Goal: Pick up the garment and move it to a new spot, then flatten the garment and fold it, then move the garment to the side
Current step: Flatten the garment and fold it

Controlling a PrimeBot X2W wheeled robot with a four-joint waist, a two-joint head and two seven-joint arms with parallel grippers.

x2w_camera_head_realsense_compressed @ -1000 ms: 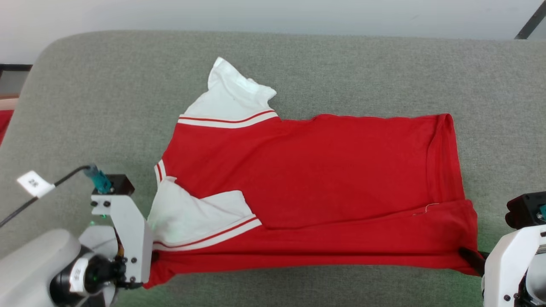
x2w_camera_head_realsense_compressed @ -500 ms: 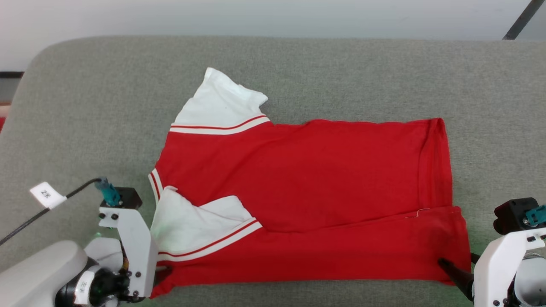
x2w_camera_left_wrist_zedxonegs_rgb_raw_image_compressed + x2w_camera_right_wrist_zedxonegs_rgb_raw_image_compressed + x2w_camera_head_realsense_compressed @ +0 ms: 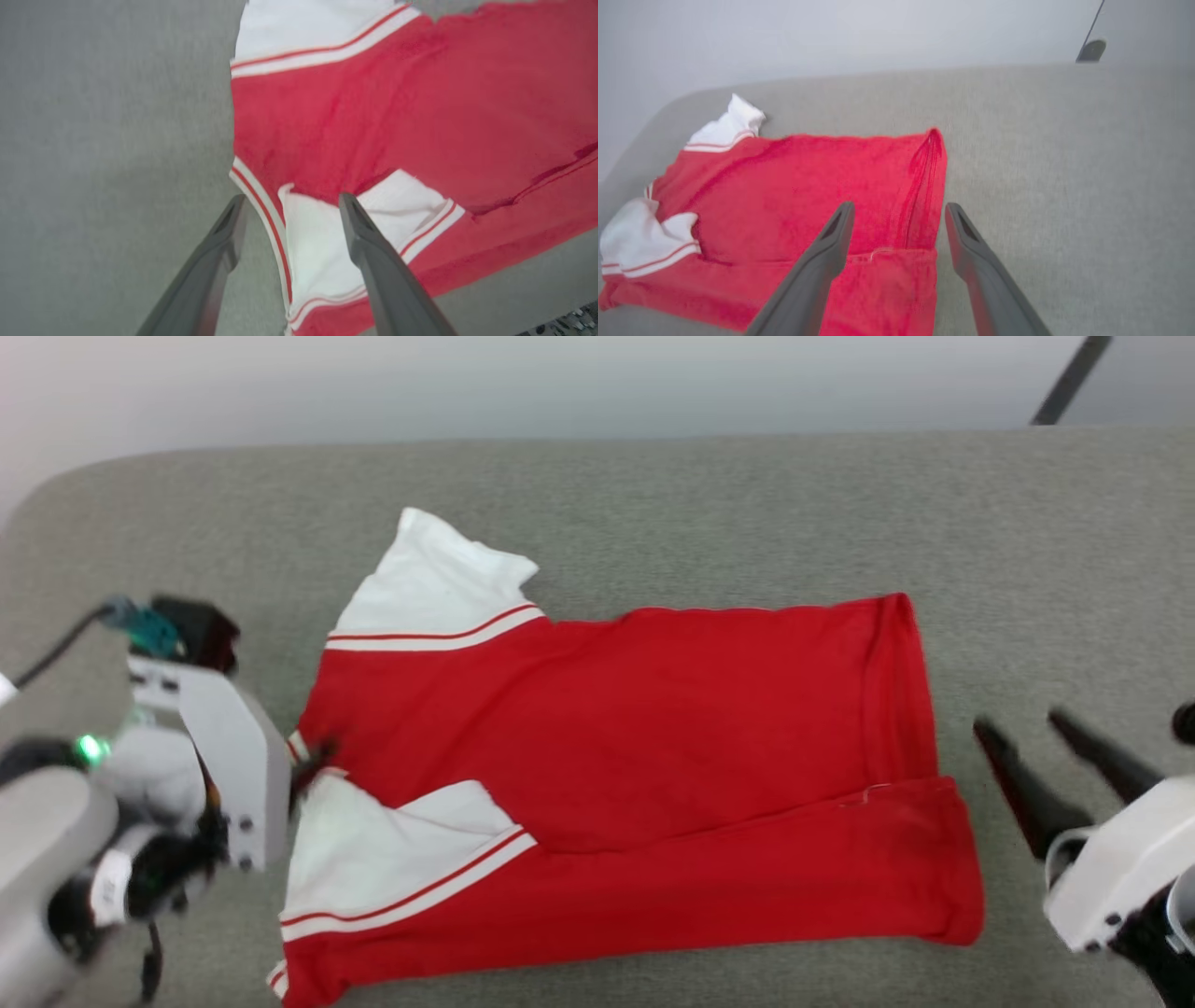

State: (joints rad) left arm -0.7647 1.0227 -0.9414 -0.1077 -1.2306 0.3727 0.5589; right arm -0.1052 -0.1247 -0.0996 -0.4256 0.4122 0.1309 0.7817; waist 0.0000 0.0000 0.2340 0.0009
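garment on cushion | left end effector spread | right end effector spread

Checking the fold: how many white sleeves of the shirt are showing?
2. One sleeve lies spread at the garment's far left corner; the other is folded over the red body at its near left.

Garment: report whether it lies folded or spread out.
Partly folded: the garment has its near edge turned over its body, near sleeve on the red; far sleeve spread out.

garment | red shirt, white sleeves | lengthwise-folded, flat | gray cushion
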